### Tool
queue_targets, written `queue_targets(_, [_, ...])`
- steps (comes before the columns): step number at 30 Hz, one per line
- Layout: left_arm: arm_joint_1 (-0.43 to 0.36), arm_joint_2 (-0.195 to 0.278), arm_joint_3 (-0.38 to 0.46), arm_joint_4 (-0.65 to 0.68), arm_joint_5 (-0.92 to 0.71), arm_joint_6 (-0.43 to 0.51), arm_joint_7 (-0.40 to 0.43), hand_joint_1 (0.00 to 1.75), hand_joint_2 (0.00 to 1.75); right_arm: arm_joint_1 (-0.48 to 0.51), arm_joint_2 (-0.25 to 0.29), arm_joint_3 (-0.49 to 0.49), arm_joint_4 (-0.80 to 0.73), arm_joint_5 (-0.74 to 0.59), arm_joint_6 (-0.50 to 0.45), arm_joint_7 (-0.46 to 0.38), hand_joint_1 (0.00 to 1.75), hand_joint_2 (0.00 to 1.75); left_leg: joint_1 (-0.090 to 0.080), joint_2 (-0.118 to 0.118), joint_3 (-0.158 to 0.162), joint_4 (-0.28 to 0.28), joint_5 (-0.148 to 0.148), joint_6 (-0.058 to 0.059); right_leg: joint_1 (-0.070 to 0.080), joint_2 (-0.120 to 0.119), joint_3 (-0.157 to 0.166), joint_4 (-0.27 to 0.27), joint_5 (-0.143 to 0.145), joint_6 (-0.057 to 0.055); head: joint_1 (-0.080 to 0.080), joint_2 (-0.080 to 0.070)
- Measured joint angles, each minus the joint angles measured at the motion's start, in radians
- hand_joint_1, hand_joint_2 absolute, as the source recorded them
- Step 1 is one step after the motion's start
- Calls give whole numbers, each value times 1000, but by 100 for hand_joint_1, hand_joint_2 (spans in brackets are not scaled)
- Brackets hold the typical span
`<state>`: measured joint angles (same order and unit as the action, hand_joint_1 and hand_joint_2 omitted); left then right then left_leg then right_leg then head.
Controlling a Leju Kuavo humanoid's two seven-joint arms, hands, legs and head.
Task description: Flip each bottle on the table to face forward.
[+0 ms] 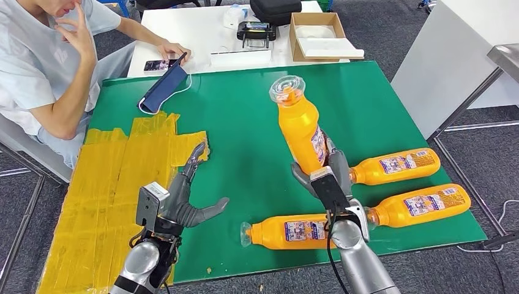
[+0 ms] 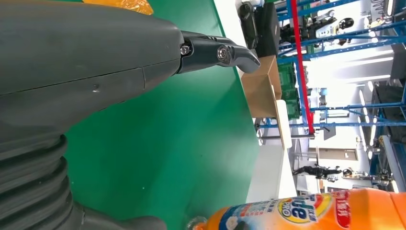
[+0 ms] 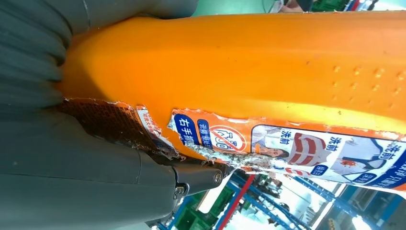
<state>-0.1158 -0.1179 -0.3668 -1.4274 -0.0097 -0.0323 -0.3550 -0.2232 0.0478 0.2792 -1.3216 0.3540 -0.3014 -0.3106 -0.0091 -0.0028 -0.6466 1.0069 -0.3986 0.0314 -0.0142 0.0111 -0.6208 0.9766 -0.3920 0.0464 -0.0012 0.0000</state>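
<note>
Head view: the right hand [image 1: 327,174] gripped a bottle [image 1: 298,125], lifted and tilted above the green worktop [image 1: 245,116], fingers wrapped round its base. Three bottles [image 1: 287,231] lay near and right. The left hand [image 1: 183,202] hovered left, fingers wide

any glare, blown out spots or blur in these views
Head view: even light, sharp, faint sheen on the held bottle. Left wrist view: background ceiling lights blown out white, left hand sharp up close. Right wrist view: the bottle is close, its torn label still readable.
</note>
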Motion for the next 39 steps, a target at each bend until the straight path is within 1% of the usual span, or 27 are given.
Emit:
queue_targets(14, [-4,2,-11,2,0,1,0,0,175,8,15,-18,-15,-10,8,-2,175,175,0,0,-1,0,0,0,0,0,0,0,0,0,0,0])
queue_targets(16, [-6,2,-13,3,2,1,-1,0,175,8,16,-20,-15,-61,48,-9,175,175,0,0,-1,0,0,0,0,0,0,0,0,0,0,0])
queue_targets(20, [-19,4,-29,8,16,-6,-4,0,175,8,31,-21,-13,-247,211,-23,175,175,0,0,-1,0,0,0,0,0,0,0,0,0,0,0])
queue_targets(22, [-29,4,-40,11,23,-10,-5,0,175,7,43,-17,-8,-295,265,-24,175,175,0,0,-1,0,0,0,0,0,0,0,0,0,0,0])
queue_targets(24, [-40,4,-55,15,38,-13,-2,0,175,4,56,-4,4,-314,294,-25,175,175,0,0,-1,0,0,0,0,0,0,0,0,0,0,0])
queue_targets(27, [-53,4,-77,16,78,-24,13,0,175,-6,71,33,37,-310,301,-24,175,175,0,0,-1,0,0,0,0,0,-1,0,0,0,0,0])
queue_targets(32, [-93,5,-111,20,241,-69,121,0,175,-26,105,126,115,-252,298,-24,175,175,1,0,-2,0,0,0,0,0,-1,0,0,0,0,0])
queue_targets(35, [-115,6,-122,25,268,-70,136,0,175,-30,123,174,150,-239,288,-27,175,175,1,0,-2,0,0,0,0,0,-1,0,0,0,0,0])
queue_targets(39, [-121,7,-129,30,274,-70,137,0,175,-38,130,199,175,-241,285,-31,175,175,1,0,-2,0,0,0,0,0,-2,0,0,0,0,0])
